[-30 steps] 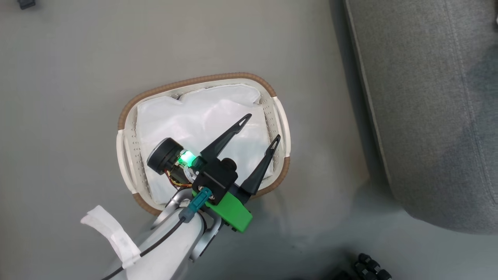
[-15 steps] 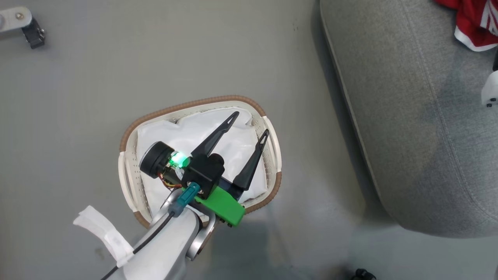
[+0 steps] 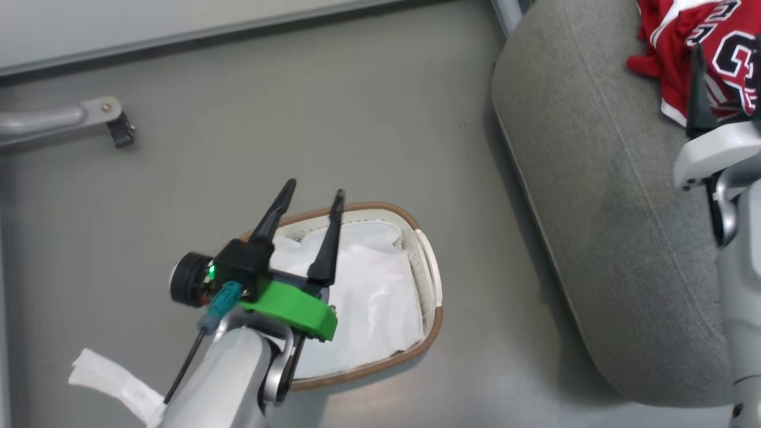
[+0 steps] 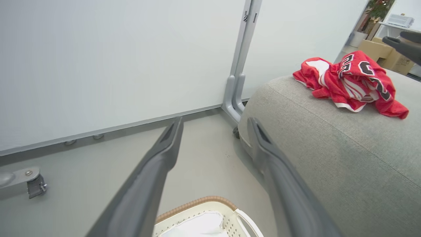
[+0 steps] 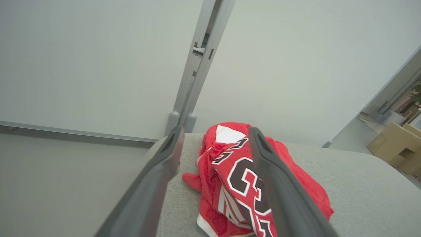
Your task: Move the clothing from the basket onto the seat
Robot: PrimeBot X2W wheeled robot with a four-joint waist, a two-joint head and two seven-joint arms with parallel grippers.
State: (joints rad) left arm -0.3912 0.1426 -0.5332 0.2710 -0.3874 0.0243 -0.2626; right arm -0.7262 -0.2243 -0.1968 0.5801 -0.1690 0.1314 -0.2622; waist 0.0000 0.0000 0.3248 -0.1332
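The red clothing (image 3: pixel 672 35), a jersey with black numerals, lies crumpled on the grey seat (image 3: pixel 606 178) at the top right. My right gripper (image 3: pixel 728 50) hovers just over it, open, and the right wrist view shows the clothing (image 5: pixel 236 174) between and below its spread fingers, with no grip on it. The basket (image 3: pixel 437 321) stands on the floor left of the seat, with just its white liner (image 3: pixel 368 285) showing inside. My left gripper (image 3: pixel 315 189) is open and holds nothing, raised over the basket's far left rim. In the left wrist view the clothing (image 4: pixel 352 82) rests on the seat (image 4: pixel 329 148).
A pale partition wall with a grey post (image 4: pixel 238 65) stands behind the seat. A grey foot with a black caster (image 3: pixel 113 125) rests on the floor at far left. Cardboard boxes (image 5: pixel 398 144) sit far off to the right. Grey floor (image 3: pixel 357 119) surrounds the basket.
The head camera has tilted up, bringing the wall, the jersey and my right gripper into view. Relative to the basket, my left gripper has shifted left, toward its far rim.
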